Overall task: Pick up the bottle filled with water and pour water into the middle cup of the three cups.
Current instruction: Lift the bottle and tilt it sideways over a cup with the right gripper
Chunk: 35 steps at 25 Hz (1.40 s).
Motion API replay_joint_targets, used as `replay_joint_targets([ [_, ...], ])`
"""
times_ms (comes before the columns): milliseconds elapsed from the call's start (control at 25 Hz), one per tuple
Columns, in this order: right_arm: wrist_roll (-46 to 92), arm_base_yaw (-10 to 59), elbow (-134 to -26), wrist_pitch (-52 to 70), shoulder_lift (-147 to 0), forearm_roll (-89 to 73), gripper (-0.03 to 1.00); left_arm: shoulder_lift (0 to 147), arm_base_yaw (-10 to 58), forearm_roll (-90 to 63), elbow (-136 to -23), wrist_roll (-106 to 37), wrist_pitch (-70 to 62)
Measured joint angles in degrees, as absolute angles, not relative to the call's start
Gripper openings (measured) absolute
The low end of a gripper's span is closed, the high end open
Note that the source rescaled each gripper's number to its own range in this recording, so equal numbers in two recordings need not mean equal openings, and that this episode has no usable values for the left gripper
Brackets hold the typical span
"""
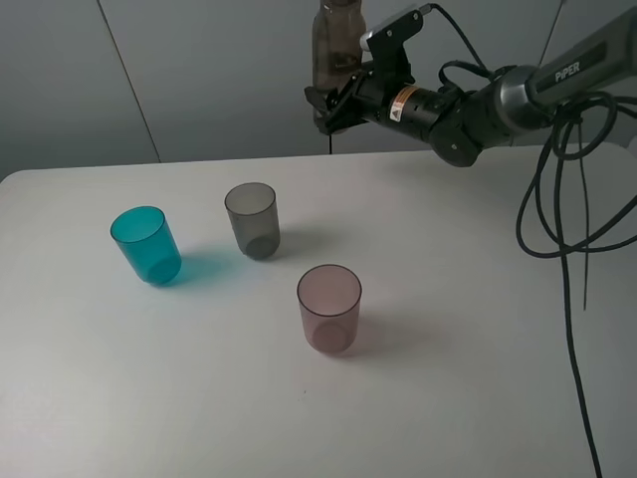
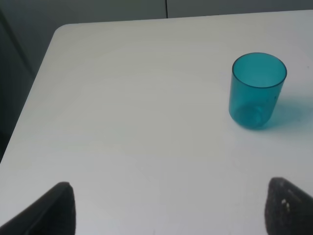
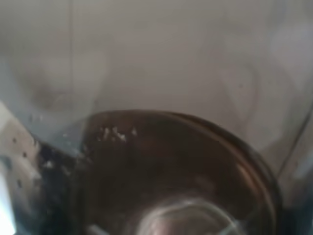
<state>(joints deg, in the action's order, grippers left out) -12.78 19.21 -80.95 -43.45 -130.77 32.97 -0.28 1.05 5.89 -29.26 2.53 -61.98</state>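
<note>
Right claw (image 1: 333,105) is pinching the bottle (image 1: 336,45) low on its body and holding it upright in the air near the far edge of the table (image 1: 448,378) — the wrist view is giving only a dark blur of plastic, so the grip looks snug but is hard to judge there. Well below the claw, the middle cup (image 1: 252,219) is standing upright between the teal cup (image 1: 146,244) and the pink cup (image 1: 328,307). Left claw (image 2: 171,215) is hovering over the table with fingers spread wide, gripping nothing.
</note>
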Motion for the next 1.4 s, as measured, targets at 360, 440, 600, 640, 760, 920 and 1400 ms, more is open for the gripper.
replay_joint_targets([
  [360,-12.76,20.7,-85.3,-41.6,-134.72,38.44,0.0,-0.28,1.05,5.89,-29.26,2.45,-61.98],
  [440,-12.58,21.03,-86.58,-41.32,-135.53,39.92,0.0,-0.28,1.05,5.89,-29.26,2.45,-61.98],
  [600,-10.98,21.48,-88.66,-40.38,-137.1,43.28,0.0,-0.28,1.05,5.89,-29.26,2.45,-61.98],
  [640,-10.16,21.59,-88.89,-40.24,-137.37,43.74,0.0,-0.28,1.05,5.89,-29.26,2.45,-61.98],
  [760,-6.96,21.9,-89.13,-39.18,-137.86,45.6,0.0,-0.28,1.05,5.89,-29.26,2.45,-61.98],
  [920,-4.4,21.93,-89.13,-38.71,-137.86,47.63,0.0,-0.28,1.05,5.89,-29.26,2.45,-61.98],
  [1400,1.02,22.01,-89.24,-43.42,-138.11,46.25,0.0,-0.28,1.05,5.89,-29.26,2.55,-61.98],
])
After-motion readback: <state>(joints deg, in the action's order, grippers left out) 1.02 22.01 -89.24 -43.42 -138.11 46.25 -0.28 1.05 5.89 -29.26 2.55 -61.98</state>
